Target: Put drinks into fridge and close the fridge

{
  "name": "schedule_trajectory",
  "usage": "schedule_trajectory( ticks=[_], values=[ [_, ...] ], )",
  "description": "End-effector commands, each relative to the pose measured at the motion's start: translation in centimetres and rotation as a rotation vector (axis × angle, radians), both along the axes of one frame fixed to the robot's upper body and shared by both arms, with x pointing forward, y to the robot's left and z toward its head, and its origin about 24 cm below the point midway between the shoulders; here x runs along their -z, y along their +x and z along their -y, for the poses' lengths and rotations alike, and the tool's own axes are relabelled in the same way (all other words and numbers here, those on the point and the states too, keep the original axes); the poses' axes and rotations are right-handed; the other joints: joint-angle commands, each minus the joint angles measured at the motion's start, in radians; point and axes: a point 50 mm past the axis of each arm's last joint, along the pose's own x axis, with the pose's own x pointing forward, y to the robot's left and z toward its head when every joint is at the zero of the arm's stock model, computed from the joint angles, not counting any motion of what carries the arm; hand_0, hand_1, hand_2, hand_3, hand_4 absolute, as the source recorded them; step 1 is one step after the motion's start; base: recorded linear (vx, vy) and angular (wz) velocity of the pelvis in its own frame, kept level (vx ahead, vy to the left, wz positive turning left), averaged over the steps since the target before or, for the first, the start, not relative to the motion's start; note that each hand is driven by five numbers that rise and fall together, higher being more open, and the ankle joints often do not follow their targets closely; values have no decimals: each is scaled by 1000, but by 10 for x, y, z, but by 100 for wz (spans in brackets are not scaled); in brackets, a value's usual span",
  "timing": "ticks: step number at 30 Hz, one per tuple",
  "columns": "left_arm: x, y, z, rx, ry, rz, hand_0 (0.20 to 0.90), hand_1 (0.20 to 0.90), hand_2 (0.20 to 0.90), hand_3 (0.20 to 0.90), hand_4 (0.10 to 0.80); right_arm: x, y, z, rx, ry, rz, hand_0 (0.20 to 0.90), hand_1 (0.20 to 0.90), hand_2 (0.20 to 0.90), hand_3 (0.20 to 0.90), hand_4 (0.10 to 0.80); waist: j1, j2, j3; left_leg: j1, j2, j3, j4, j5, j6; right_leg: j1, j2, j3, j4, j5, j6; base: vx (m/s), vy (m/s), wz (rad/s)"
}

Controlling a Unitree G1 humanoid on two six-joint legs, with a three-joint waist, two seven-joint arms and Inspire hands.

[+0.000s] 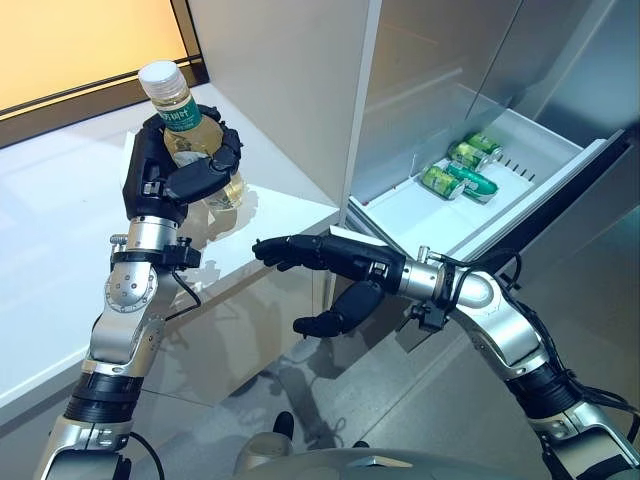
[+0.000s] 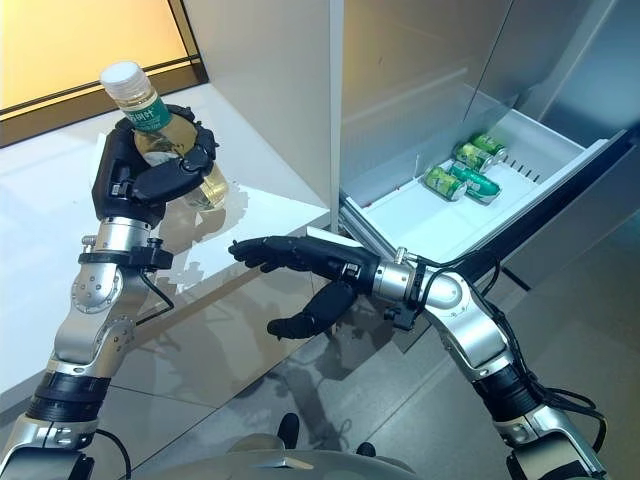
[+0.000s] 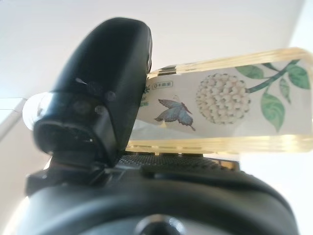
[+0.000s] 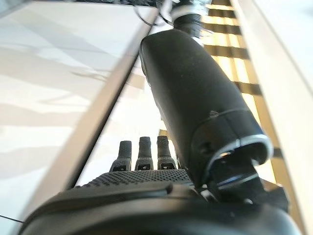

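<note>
My left hand (image 1: 178,170) is shut on a clear bottle of pale yellow drink (image 1: 185,125) with a white cap and holds it upright above the white counter (image 1: 60,250). The bottle's flowered label shows past the thumb in the left wrist view (image 3: 225,105). My right hand (image 1: 335,262) is open and empty, fingers straight, stretched towards the counter's front edge, below the bottle. The fridge's drawer (image 1: 420,215) stands pulled out at the right, with green cans (image 1: 458,172) lying in it.
The grey fridge front (image 1: 430,60) rises behind the drawer. A grey panel (image 1: 280,80) stands between the counter and the fridge. An orange-lit window (image 1: 80,40) runs along the counter's back. Grey floor (image 1: 420,400) lies below.
</note>
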Motion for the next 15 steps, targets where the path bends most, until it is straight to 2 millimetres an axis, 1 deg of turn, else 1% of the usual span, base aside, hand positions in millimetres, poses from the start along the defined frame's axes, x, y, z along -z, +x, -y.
schedule_trajectory(
  ticks=[1, 3, 9, 12, 15],
  values=[
    [-95, -39, 4, 38, 136, 578, 300, 300, 300, 200, 100, -53, -6, 8, 57, 238, 216, 900, 900, 900, 900, 800, -23, 6, -124, 22, -88, -24, 1, -76, 63, -42, -14, 4, 31, 52, 51, 0, 0, 0],
    [-97, -43, 1, 10, 169, 592, 300, 300, 300, 200, 100, -51, -5, 17, 108, 246, 207, 900, 900, 900, 900, 800, -29, 8, -128, 20, -87, -19, 1, -77, 63, -46, -14, 7, 31, 51, 52, 0, 0, 0],
    [-97, -45, -2, 4, 202, 589, 300, 300, 300, 200, 100, -45, -4, 27, 183, 260, 169, 900, 900, 900, 900, 800, -35, 10, -129, 21, -87, -14, 1, -80, 63, -45, -14, 9, 26, 54, 54, 0, 0, 0],
    [-98, -44, 0, 29, 202, 588, 300, 300, 300, 200, 100, -46, -1, 25, 187, 262, 161, 900, 900, 900, 900, 800, -34, 11, -127, 22, -86, -14, 1, -80, 61, -45, -15, 8, 26, 54, 54, 0, 0, 0],
    [-96, -39, 7, 105, 182, 553, 300, 300, 300, 200, 100, -47, 5, 17, 184, 267, 145, 900, 900, 900, 900, 800, -30, 10, -125, 23, -86, -15, 1, -79, 59, -44, -16, 5, 26, 54, 53, 0, 0, 0]
  ],
)
